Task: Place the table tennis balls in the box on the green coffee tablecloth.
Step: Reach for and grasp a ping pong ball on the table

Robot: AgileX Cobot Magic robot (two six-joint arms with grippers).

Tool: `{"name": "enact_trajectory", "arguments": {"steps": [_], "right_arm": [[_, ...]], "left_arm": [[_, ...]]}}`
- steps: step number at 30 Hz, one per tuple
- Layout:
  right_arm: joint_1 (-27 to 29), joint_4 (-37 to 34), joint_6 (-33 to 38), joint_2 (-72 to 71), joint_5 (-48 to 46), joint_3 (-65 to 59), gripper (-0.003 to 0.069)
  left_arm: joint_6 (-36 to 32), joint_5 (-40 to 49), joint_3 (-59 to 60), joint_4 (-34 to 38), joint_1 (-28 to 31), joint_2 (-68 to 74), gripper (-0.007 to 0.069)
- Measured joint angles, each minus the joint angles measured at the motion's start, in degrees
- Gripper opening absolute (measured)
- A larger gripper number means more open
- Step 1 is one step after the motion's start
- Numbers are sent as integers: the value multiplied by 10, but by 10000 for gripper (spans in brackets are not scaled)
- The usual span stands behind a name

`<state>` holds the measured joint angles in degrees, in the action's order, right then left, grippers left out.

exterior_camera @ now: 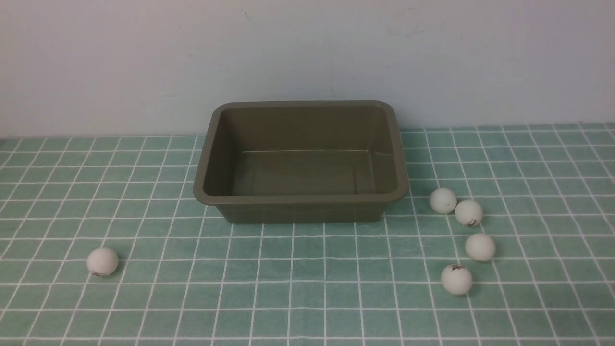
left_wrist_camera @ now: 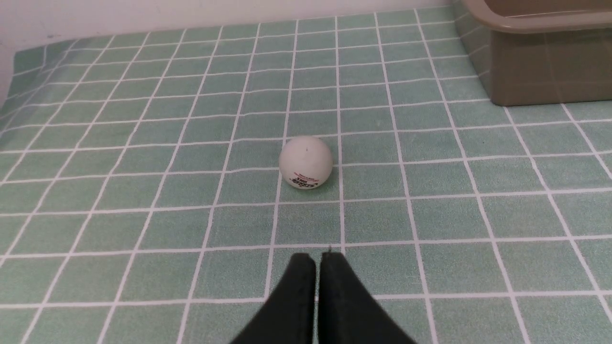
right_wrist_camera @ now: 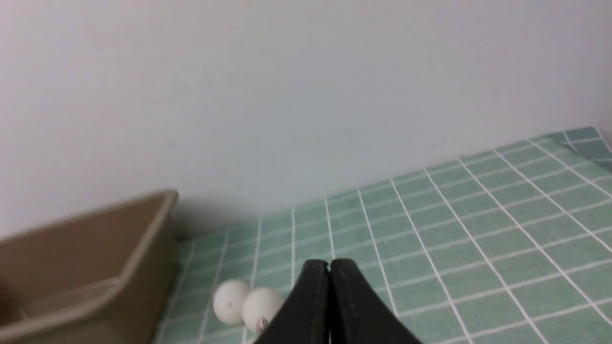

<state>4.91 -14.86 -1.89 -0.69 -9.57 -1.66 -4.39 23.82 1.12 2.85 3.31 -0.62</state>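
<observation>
The olive-brown box [exterior_camera: 211, 144] stands empty at the back middle of the green coffee tablecloth [exterior_camera: 307, 269]. One table tennis ball [exterior_camera: 102, 261] lies alone at the front left. Several more balls cluster right of the box: [exterior_camera: 442, 200], [exterior_camera: 468, 212], [exterior_camera: 479, 247], [exterior_camera: 456, 278]. In the left wrist view my left gripper [left_wrist_camera: 317, 256] is shut and empty, a short way from the lone ball [left_wrist_camera: 306, 162], with the box's corner [left_wrist_camera: 540, 62] beyond. In the right wrist view my right gripper [right_wrist_camera: 329, 263] is shut and empty; two balls [right_wrist_camera: 230, 301], [right_wrist_camera: 260, 309] lie past it beside the box [right_wrist_camera: 95, 267]. Neither gripper shows in the front view.
A plain pale wall [exterior_camera: 307, 53] rises right behind the box. The cloth's far edge meets the wall, and its left edge [left_wrist_camera: 19, 71] shows in the left wrist view.
</observation>
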Motion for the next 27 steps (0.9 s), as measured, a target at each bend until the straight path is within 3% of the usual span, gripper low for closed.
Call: {"name": "enact_trajectory", "arguments": {"steps": [3,21,27], "right_arm": [[0,-36,1,0,33,0,-18],[0,-39,11,0,145,0,-18],[0,-41,11,0,226,0,-18]], "left_arm": [[0,0,0,0,0,0,-4],[0,0,0,0,0,0,-4],[0,0,0,0,0,0,-4]]}}
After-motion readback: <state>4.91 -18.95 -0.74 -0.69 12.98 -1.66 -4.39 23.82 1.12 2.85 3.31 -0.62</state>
